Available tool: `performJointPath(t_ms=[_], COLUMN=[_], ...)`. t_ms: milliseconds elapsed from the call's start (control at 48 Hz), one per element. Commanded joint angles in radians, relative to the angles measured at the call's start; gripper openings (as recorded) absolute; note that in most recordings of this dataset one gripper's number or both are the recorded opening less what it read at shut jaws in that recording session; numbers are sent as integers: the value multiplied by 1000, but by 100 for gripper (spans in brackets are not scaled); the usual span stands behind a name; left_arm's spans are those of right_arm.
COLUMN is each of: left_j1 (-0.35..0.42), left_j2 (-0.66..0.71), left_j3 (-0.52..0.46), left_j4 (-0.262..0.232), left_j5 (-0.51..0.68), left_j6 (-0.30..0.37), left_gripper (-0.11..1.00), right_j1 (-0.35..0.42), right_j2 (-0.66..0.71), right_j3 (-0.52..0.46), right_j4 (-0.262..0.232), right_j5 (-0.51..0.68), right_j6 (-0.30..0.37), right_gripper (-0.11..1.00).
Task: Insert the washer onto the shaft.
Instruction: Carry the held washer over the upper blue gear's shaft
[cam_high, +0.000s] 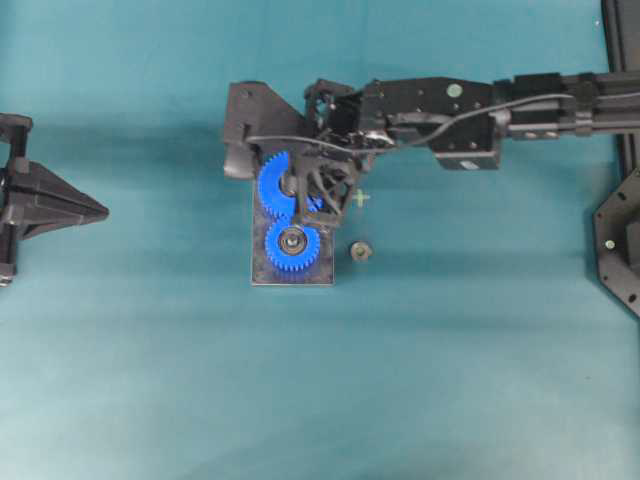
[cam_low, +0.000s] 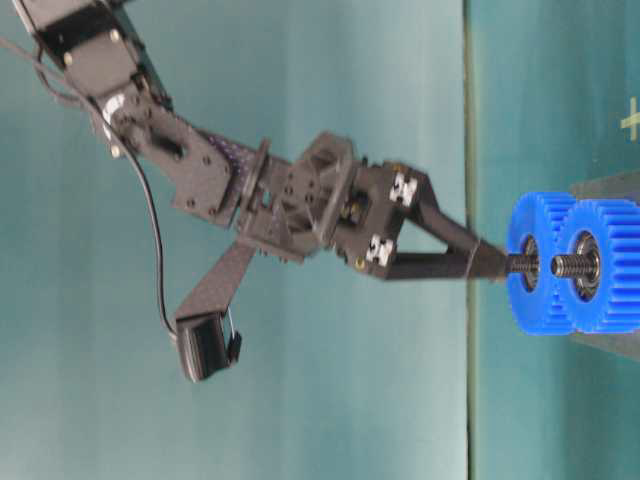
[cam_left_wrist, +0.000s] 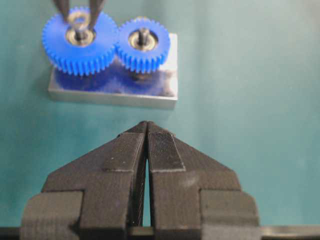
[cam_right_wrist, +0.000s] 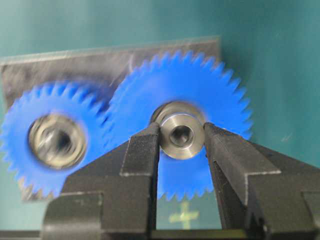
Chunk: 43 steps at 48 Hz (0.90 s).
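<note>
We note the teal bench (cam_high: 150, 380) carries all items; largest first.

Right arm (cam_high: 470, 110): reaches in from the right edge of the overhead view to the gear block, wrist cam hanging beside it.

Left claw (cam_high: 60, 205): parked at the left edge of the overhead view, well apart from the block. In its own wrist view the left claw (cam_left_wrist: 147, 145) has pads pressed together, clenched on nothing.

Base plate (cam_high: 262, 272): grey metal rect., flat on the bench at centre. Carries two blue gears w/ teeth meshed.

Larger gear (cam_right_wrist: 220, 100): under the right claw. Smaller gear (cam_high: 292, 245): clear of the arm, shaft end and bearing visible at its hub.

Right claw (cam_right_wrist: 182, 137): grasping the washer (cam_right_wrist: 182, 135), one pad on each side of its rim. Washer is a small metal ring w/ centre bore, held directly in front of the larger gear's hub. Table-level view shows the claw tip at the threaded shaft (cam_low: 522, 265) of that gear; we cannot tell whether the washer is on the shaft yet or just at its end.

Loose metal part (cam_high: 360, 250): small, round, on the bench just beside the plate's right edge. Type cannot be confirmed.

Cross mark (cam_high: 361, 197): pale, on the bench near the claw.
</note>
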Motion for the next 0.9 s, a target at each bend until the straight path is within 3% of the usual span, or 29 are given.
performJointPath(t_ms=[0,875], left_j1=[0,0], left_j2=[0,-14], left_j3=[-12,-2], left_j4=[3,3], left_j5=[-6,-8], left_j6=[-2,-17], left_gripper=[1,1], right_j1=[3,9], right_j2=[-17,-14], right_j3=[-26,-29], right_j4=[0,2], right_j5=[11,44], right_j6=[-3,8], right_gripper=[32,32])
